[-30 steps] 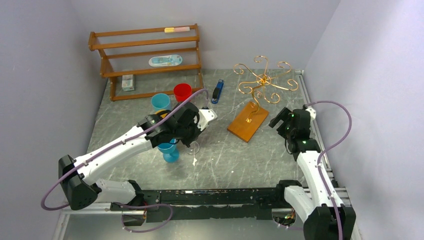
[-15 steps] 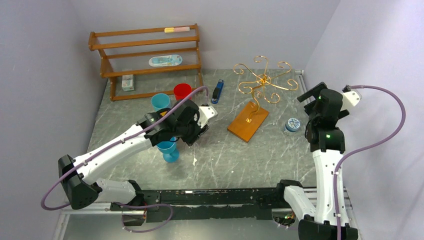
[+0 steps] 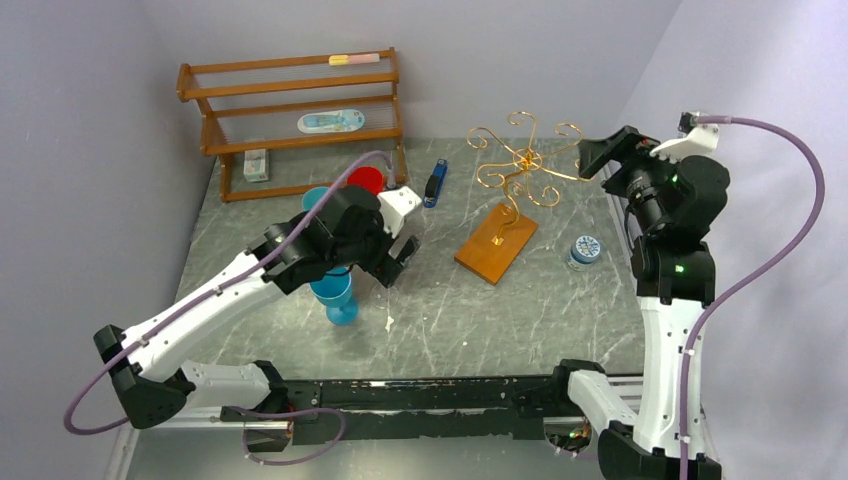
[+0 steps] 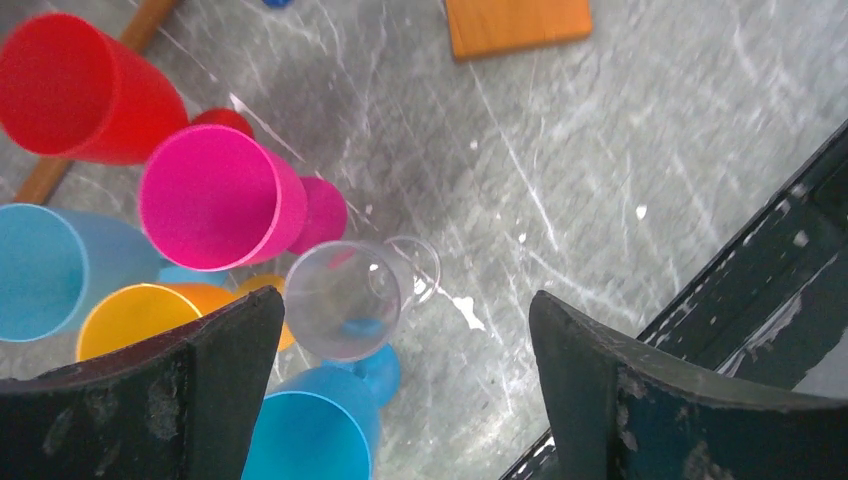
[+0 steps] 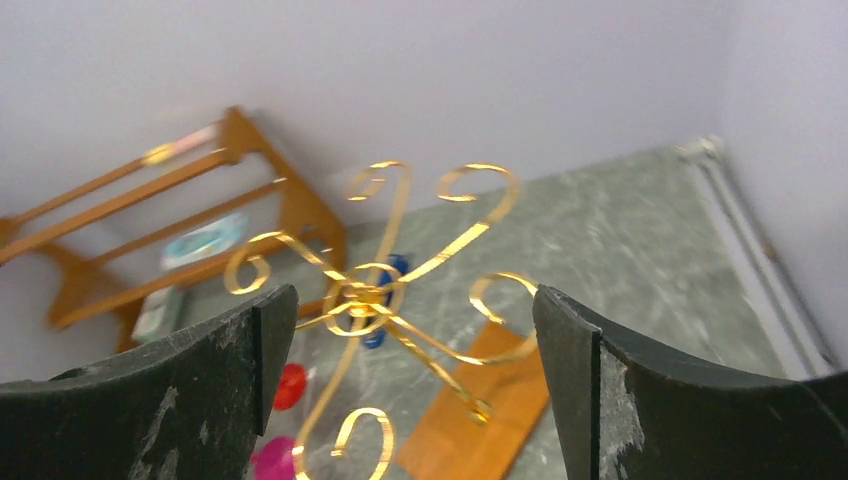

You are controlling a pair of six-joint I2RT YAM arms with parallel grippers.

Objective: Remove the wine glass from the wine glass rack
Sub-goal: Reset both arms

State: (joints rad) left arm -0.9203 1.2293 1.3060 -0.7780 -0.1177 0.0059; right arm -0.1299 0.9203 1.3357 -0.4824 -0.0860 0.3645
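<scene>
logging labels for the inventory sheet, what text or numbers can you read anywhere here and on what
No text is readable in any view.
Blue and white packet on the wooden slatted shelf: print too small to read.
Small box lower in that shelf: blurred, unreadable.
Round tin on the table: blue patterned lid, no legible words.
Pink and yellow strip on the top rail: no readable marks.

Wine glass (image 4: 345,300): clear glass, smooth, glossy.
Wine glass rack (image 3: 525,165): thin gold-coloured metal wire, bright and polished. Its base (image 3: 496,243): orange-brown wood, smooth, low sheen.
Worktop (image 3: 480,310): grey stone-look surface with white veining, slight gloss.
Red cup (image 4: 70,90), pink cup (image 4: 205,195), orange cup (image 4: 140,305): opaque plastic, smooth, satin.
Shelf (image 3: 290,95): brown wood, varnished.
Fingers (image 4: 215,390) of the left end effector (image 4: 405,305): black, matt, scuffed grey.
</scene>
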